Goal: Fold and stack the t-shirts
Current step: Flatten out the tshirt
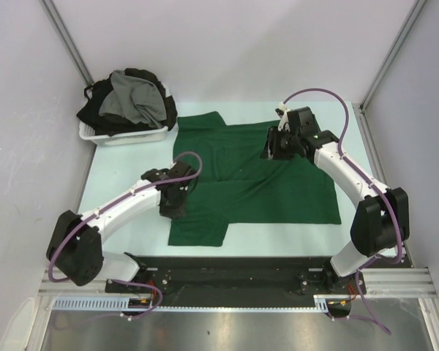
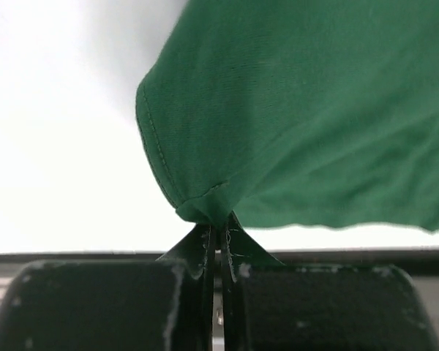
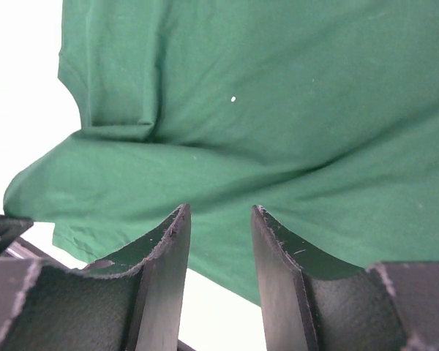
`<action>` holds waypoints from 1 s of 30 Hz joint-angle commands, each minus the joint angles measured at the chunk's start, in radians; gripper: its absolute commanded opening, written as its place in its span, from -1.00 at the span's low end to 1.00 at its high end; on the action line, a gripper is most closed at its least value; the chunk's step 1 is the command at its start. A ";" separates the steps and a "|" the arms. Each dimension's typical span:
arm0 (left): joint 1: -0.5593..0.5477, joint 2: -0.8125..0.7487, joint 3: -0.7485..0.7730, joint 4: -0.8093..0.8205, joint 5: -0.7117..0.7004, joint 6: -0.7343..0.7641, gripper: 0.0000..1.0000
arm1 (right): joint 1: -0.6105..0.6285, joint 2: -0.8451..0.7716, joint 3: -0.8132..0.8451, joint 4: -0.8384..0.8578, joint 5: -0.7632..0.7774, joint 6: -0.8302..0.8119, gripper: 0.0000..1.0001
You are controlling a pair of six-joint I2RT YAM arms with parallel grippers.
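Observation:
A dark green t-shirt [image 1: 256,179] lies spread flat in the middle of the table. My left gripper [image 1: 174,199] sits at the shirt's left edge. In the left wrist view the gripper [image 2: 218,221] is shut on a bunched bit of the green t-shirt's [image 2: 314,110] edge. My right gripper [image 1: 272,150] hovers over the shirt's far part. In the right wrist view the gripper [image 3: 219,218] stands open above the green cloth [image 3: 278,110], with nothing between its fingers. A grey t-shirt [image 1: 135,99] and black t-shirts [image 1: 95,111] are heaped in the basket.
The white plastic basket [image 1: 128,137] stands at the table's back left, just beyond the green shirt's far-left sleeve. Grey walls with metal posts close in the table on three sides. The arms' black mounting rail [image 1: 234,274] runs along the near edge.

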 commanded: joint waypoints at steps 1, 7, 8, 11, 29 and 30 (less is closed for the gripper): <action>-0.044 -0.044 0.012 -0.135 0.055 -0.026 -1.00 | 0.006 -0.004 -0.012 0.056 -0.031 0.020 -0.13; -0.061 0.009 0.072 -0.236 0.130 -0.026 -1.00 | 0.006 0.016 0.000 0.055 -0.053 0.023 -0.12; -0.069 0.020 0.082 -0.258 0.144 -0.026 -1.00 | 0.006 0.018 0.002 0.052 -0.053 0.020 -0.13; -0.092 0.074 0.092 -0.284 0.219 -0.012 -1.00 | 0.003 0.041 0.025 0.029 -0.056 0.011 -0.13; -0.124 0.169 0.360 -0.360 0.057 0.022 -0.07 | -0.005 0.102 0.092 -0.016 -0.065 -0.004 -0.10; -0.124 0.181 0.382 -0.368 0.041 0.023 0.10 | -0.006 0.104 0.094 -0.022 -0.066 -0.006 -0.09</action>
